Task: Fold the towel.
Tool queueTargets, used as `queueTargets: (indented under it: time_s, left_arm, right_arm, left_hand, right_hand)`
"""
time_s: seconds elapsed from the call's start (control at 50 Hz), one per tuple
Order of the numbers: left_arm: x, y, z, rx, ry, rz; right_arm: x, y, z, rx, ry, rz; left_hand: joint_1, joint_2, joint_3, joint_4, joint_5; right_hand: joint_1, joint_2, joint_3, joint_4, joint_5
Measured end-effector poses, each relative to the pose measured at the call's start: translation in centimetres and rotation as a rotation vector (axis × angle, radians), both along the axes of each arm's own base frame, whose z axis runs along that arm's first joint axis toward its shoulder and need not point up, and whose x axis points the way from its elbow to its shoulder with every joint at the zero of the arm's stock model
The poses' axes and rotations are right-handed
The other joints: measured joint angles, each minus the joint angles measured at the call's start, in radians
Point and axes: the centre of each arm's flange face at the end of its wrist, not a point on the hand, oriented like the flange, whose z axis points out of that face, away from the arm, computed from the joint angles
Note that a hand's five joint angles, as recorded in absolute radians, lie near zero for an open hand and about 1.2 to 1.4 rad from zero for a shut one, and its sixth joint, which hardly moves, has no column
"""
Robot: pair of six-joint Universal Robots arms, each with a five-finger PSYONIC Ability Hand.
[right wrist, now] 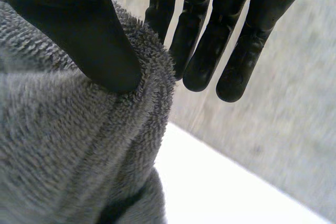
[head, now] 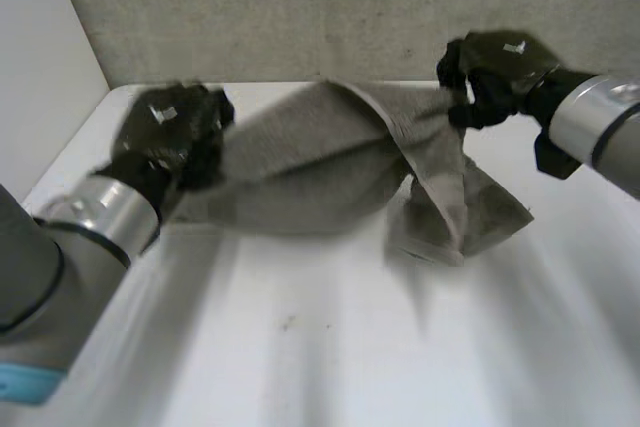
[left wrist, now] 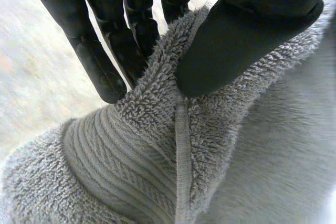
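Observation:
A grey towel (head: 320, 162) hangs stretched between my two hands above the white table (head: 330, 337). My left hand (head: 175, 132) is shut on the towel's left end; in its own wrist view the thumb (left wrist: 247, 40) presses the hemmed edge of the towel (left wrist: 157, 150) against the fingers (left wrist: 105, 51). My right hand (head: 490, 72) is shut on the right end, held higher. There its thumb (right wrist: 84, 35) pinches the towel (right wrist: 63, 145) against the fingers (right wrist: 210, 40). Below the right hand, a fold of towel droops above the table.
A grey wall (head: 300, 7) runs along the back of the table, close behind both hands. A white side wall (head: 40, 67) stands at the left. The front half of the table lies bare.

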Motion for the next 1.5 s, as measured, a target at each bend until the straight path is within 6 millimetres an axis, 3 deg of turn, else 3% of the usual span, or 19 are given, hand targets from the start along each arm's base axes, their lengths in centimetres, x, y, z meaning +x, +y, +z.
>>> queueTargets:
  time_s: [0.04, 0.1, 0.12, 0.14, 0.16, 0.18, 0.24, 0.3, 0.38, 0.46, 0.56, 0.66, 0.76, 0.78, 0.92, 1.06, 1.28, 1.5]
  left_arm:
    - [-0.5, 0.5, -2.0, 0.063, -0.045, -0.019]
    - [-1.2, 0.9, -5.4, 0.164, -0.113, -0.044]
    - [-1.2, 0.9, -5.4, 0.164, -0.113, -0.044]
    - [-1.5, 0.9, -7.1, 0.211, -0.146, -0.051]
    - [-1.7, 0.8, -7.7, 0.229, -0.159, -0.054]
    - [-1.8, 0.8, -8.3, 0.248, -0.172, -0.055]
    - [-2.1, 0.5, -9.7, 0.281, -0.197, -0.058]
    - [-2.3, 0.1, -10.1, 0.289, -0.204, -0.057]
    - [-2.4, -0.3, -9.9, 0.279, -0.198, -0.053]
    - [-2.4, -0.5, -9.6, 0.270, -0.192, -0.048]
    - [-2.0, -1.1, -9.2, 0.262, -0.185, -0.030]
    - [-1.6, -1.5, -9.3, 0.264, -0.184, -0.014]
    - [-1.3, -1.7, -9.4, 0.269, -0.186, -0.005]
    - [-1.2, -1.7, -9.5, 0.271, -0.188, -0.003]
    - [-1.1, -1.7, -9.6, 0.278, -0.191, -0.001]
    - [-1.1, -1.7, -9.6, 0.280, -0.192, 0.001]
    - [-0.8, -2.1, -9.4, 0.276, -0.187, 0.013]
    - [-0.3, -2.8, -9.3, 0.277, -0.182, 0.036]
  right_arm:
    - [0.2, -1.0, -1.3, 0.036, 0.020, -0.001]
    - [0.8, -3.2, -5.1, 0.116, 0.097, -0.001]
    - [0.8, -3.2, -5.1, 0.116, 0.097, -0.001]
    - [0.9, -3.8, -6.5, 0.132, 0.138, -0.007]
    - [1.0, -4.1, -7.2, 0.138, 0.161, -0.011]
    - [1.1, -4.3, -7.8, 0.143, 0.185, -0.017]
    - [1.1, -4.5, -8.4, 0.141, 0.237, -0.042]
    - [1.0, -4.0, -8.2, 0.135, 0.263, -0.069]
    - [0.2, -1.7, -7.0, 0.119, 0.275, -0.113]
    - [-0.5, 0.3, -7.1, 0.114, 0.272, -0.129]
    - [-1.6, 3.5, -9.4, 0.115, 0.281, -0.137]
    - [-2.2, 4.3, -11.2, 0.090, 0.297, -0.144]
    - [-2.9, 3.7, -12.4, 0.051, 0.312, -0.175]
    - [-3.8, 2.5, -13.3, 0.024, 0.326, -0.223]
    - [-5.8, -0.3, -15.5, 0.053, 0.339, -0.304]
    - [-6.7, -1.6, -17.0, 0.102, 0.334, -0.332]
    - [-7.0, -2.0, -17.3, 0.136, 0.301, -0.344]
    - [-7.1, -0.6, -16.9, 0.239, 0.317, -0.323]
  left_hand:
    - [0.000, 0.000, 0.000, 0.000, 0.000]
    - [0.000, 0.000, 0.001, 0.000, 0.000]
    - [0.000, 0.000, 0.001, 0.000, 0.000]
    - [0.000, 0.000, 0.001, 0.000, 0.000]
    - [0.000, 0.000, 0.001, 0.000, 0.000]
    - [0.000, 0.000, 0.001, 0.000, 0.000]
    - [0.000, 0.000, 0.001, 0.000, 0.000]
    - [0.000, 0.000, 0.001, 0.000, 0.000]
    - [0.000, 0.000, 0.001, 0.000, 0.000]
    - [0.000, 0.000, 0.001, 0.000, 0.000]
    - [0.000, 0.000, 0.001, 0.000, 0.000]
    - [0.000, 0.000, 0.001, 0.000, 0.000]
    - [0.000, 0.000, 0.001, 0.000, 0.000]
    - [0.000, 0.000, 0.001, 0.000, 0.000]
    - [0.000, 0.000, 0.001, 0.000, 0.000]
    - [0.000, 0.000, 0.001, 0.000, 0.000]
    - [0.000, 0.000, 0.002, 0.000, 0.000]
    - [0.000, 0.000, 0.002, 0.000, 0.000]
  right_hand:
    - [0.000, 0.000, 0.000, 0.000, 0.000]
    - [0.000, 0.000, 0.000, -0.001, 0.000]
    - [0.000, 0.000, 0.000, -0.001, 0.000]
    - [-0.336, -0.367, -0.365, -0.366, -0.335]
    - [-0.415, -0.472, -0.447, -0.448, -0.414]
    - [-0.623, -0.688, -0.685, -0.668, -0.632]
    - [-0.795, -0.909, -0.941, -0.946, -0.829]
    - [-0.795, -0.920, -0.971, -0.962, -0.834]
    - [-0.795, -0.920, -0.971, -0.962, -0.834]
    - [-0.795, -0.920, -0.971, -0.962, -0.834]
    - [-0.795, -0.920, -0.971, -0.962, -0.834]
    - [-0.792, -0.917, -0.962, -0.958, -0.832]
    - [-0.738, -0.872, -0.883, -0.894, -0.775]
    - [-0.642, -0.796, -0.797, -0.808, -0.710]
    - [-0.640, -0.796, -0.790, -0.797, -0.698]
    - [-0.640, -0.796, -0.790, -0.797, -0.698]
    - [-0.557, -0.683, -0.701, -0.709, -0.627]
    - [-0.606, -0.729, -0.767, -0.783, -0.653]
